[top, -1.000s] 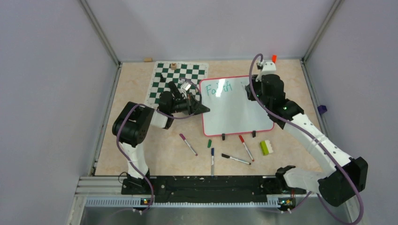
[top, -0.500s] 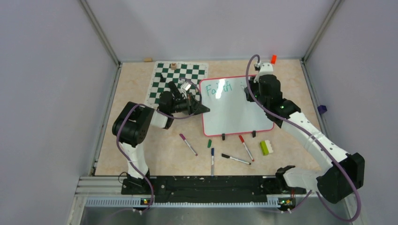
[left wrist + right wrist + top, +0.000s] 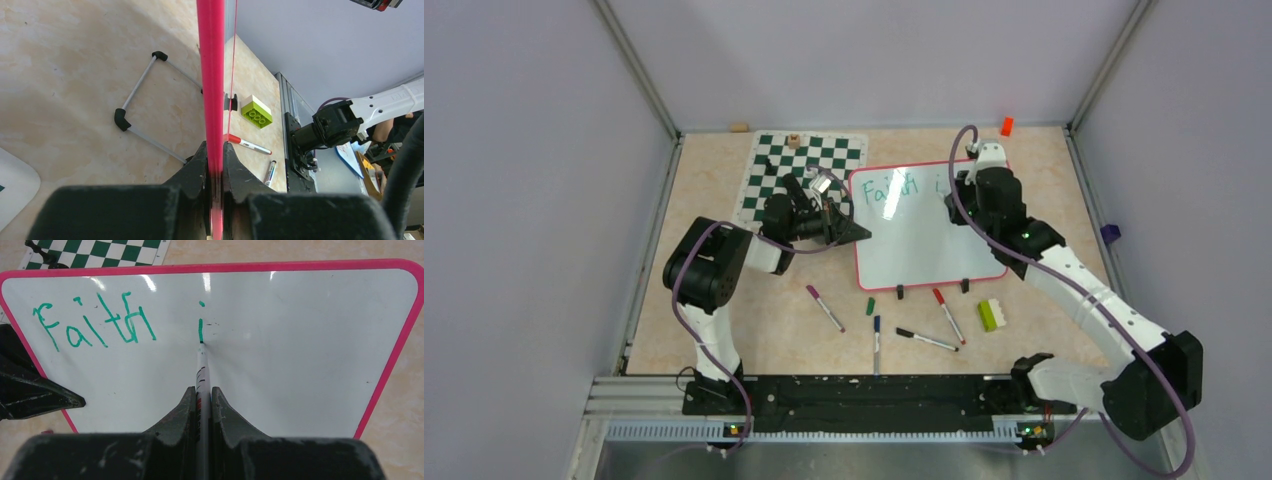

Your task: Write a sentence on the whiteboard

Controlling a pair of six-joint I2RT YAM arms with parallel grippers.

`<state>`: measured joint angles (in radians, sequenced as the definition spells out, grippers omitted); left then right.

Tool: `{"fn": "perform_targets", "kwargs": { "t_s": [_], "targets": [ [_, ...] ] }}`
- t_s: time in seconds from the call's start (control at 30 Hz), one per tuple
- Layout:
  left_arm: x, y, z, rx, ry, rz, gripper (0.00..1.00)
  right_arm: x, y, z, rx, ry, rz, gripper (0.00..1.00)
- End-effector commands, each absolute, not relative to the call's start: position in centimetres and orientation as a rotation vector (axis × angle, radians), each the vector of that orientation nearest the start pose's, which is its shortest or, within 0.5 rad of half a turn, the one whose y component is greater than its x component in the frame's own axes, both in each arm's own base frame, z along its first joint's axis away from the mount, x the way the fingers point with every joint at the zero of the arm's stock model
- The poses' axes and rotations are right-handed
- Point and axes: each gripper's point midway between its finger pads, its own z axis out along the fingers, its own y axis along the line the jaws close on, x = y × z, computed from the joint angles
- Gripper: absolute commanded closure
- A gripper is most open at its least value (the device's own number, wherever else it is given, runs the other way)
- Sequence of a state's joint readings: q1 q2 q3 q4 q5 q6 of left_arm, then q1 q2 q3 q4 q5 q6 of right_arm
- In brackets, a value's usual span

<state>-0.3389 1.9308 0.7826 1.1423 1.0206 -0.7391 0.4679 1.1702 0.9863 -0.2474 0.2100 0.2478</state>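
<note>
The whiteboard [image 3: 929, 235] stands tilted above the table on legs, white with a red-pink frame [image 3: 395, 340]. The sentence [image 3: 95, 325] reads "Faith" in teal, with a lone "i" [image 3: 201, 325] to its right. My right gripper [image 3: 202, 389] is shut on a white marker [image 3: 202, 365], whose green tip touches the board at the foot of the "i". From above, the right gripper [image 3: 956, 192] hangs over the board's upper right part. My left gripper [image 3: 215, 146] is shut on the board's red frame at its left edge [image 3: 852, 232].
A green-and-white chess mat [image 3: 809, 165] lies left of the board. Near the board's front edge lie purple [image 3: 825, 308], blue [image 3: 876, 335], black [image 3: 927, 340] and red [image 3: 949, 316] markers, a green cap [image 3: 870, 306] and a lime brick [image 3: 992, 315]. An orange block [image 3: 1007, 125] sits at the back.
The right arm has shifted slightly toward the near side, drawing the stem of a teal "i" to the right of "Faith". The left arm has not moved.
</note>
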Motion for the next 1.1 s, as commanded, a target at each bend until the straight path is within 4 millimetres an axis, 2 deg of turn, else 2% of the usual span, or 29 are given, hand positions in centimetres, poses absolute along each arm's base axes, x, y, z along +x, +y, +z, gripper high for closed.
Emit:
{"fn": "perform_targets", "kwargs": {
  "t_s": [0.0,0.1,0.3,0.47,0.7,0.83,1.07],
  "targets": [
    [34.2,-28.5,12.8,0.54,1.759,-1.522,1.0,34.4,14.1,22.8,-0.066,2.001,0.257,1.0],
    [34.2,-28.4,12.8,0.537,1.762,-1.523,1.0,34.5,14.3,23.3,-0.063,1.993,0.269,1.0],
    [34.1,-28.4,12.8,0.538,1.763,-1.522,1.0,34.5,14.1,26.2,-0.049,1.933,0.285,1.0],
    [34.1,-28.4,12.9,0.54,1.76,-1.522,1.0,34.7,13.7,27.7,-0.027,1.897,0.267,1.0],
    [34.1,-28.4,12.9,0.54,1.761,-1.518,1.0,35.5,13.7,27.9,-0.016,1.891,0.257,1.0],
    [34.1,-28.4,13.0,0.542,1.759,-1.517,1.0,36.0,12.9,27.8,0.017,1.892,0.219,1.0],
    [34.1,-28.4,12.9,0.541,1.763,-1.518,1.0,36.5,12.6,26.8,0.036,1.908,0.21,1.0]
  ]
}}
